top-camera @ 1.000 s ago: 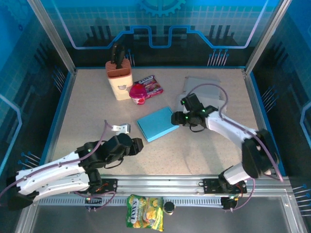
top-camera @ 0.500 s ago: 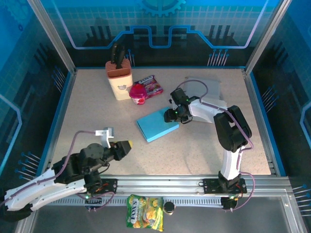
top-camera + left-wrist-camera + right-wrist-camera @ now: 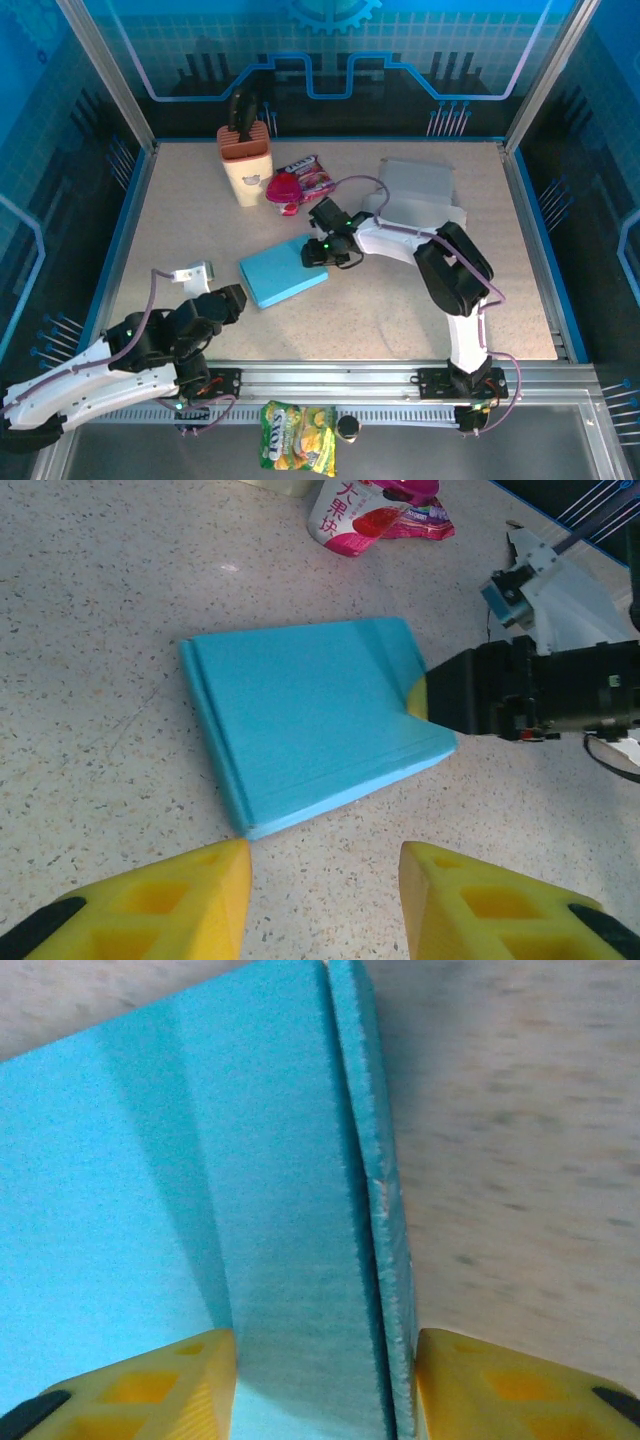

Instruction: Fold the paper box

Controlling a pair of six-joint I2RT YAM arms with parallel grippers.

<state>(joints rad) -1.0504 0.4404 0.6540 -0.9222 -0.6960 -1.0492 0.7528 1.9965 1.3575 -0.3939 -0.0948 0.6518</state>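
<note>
1. The right fingers (image 3: 130,1385) are straddling the paper box (image 3: 120,1160) at its right-hand edge, one on each side; whether they are clamping it I cannot tell.
2. The left fingers (image 3: 170,900) are standing apart, holding nothing, hovering just short of the box's near corner.
3. The box is lying flat mid-bench (image 3: 400,310), with bare surface bordering its near and left edges and a pink cup (image 3: 284,192) standing apart beyond its far edge.

The counter (image 3: 190,225) carries one blue paper box (image 3: 283,276), one knife block (image 3: 246,160), one pink cup (image 3: 283,192), one snack packet (image 3: 312,175) and what look like two overlapping grey sheets (image 3: 420,185). Beyond its near edge lies one yellow-green crisps bag (image 3: 297,436).
</note>
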